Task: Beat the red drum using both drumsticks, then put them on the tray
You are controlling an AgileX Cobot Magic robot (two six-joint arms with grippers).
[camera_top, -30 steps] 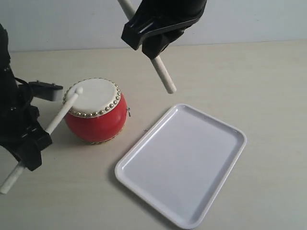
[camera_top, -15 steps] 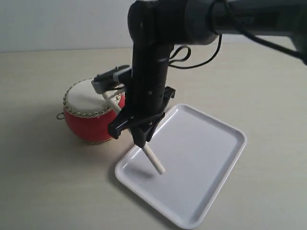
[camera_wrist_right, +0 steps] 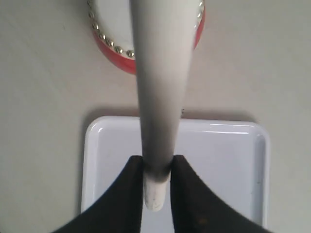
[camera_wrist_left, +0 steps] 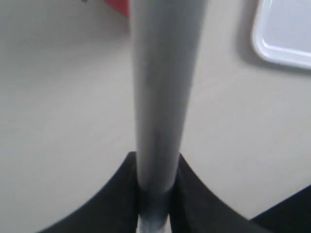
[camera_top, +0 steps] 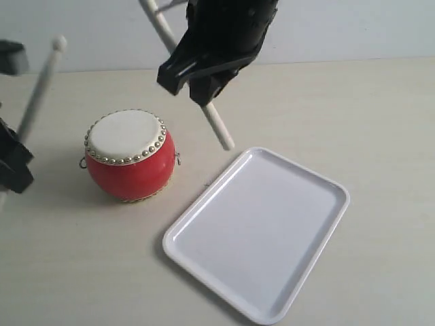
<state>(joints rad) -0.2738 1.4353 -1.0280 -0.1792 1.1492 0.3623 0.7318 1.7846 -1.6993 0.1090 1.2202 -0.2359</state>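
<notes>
The red drum (camera_top: 129, 157) with its cream skin stands on the table left of the white tray (camera_top: 272, 231). My right gripper (camera_top: 202, 83) hangs above and behind the drum's right side, shut on a drumstick (camera_top: 216, 125) that slants down towards the tray's far corner. At the far left edge my left gripper (camera_top: 12, 166) is shut on the other drumstick (camera_top: 42, 81), raised steeply with its bead tip up. In the left wrist view the stick (camera_wrist_left: 161, 97) runs out from the gripper (camera_wrist_left: 155, 194). In the right wrist view the stick (camera_wrist_right: 163, 73) crosses over the drum (camera_wrist_right: 116, 60) and tray (camera_wrist_right: 223, 165), held by the gripper (camera_wrist_right: 156, 179).
The pale table runs back to a light wall. Bare tabletop lies in front of the drum and right of the tray. A corner of the tray (camera_wrist_left: 286, 34) and a sliver of the drum (camera_wrist_left: 119, 6) show in the left wrist view.
A second ago the left stick lay on the drum skin; it is now lifted. The right arm swung down to the drum half a second ago and has risen again.
</notes>
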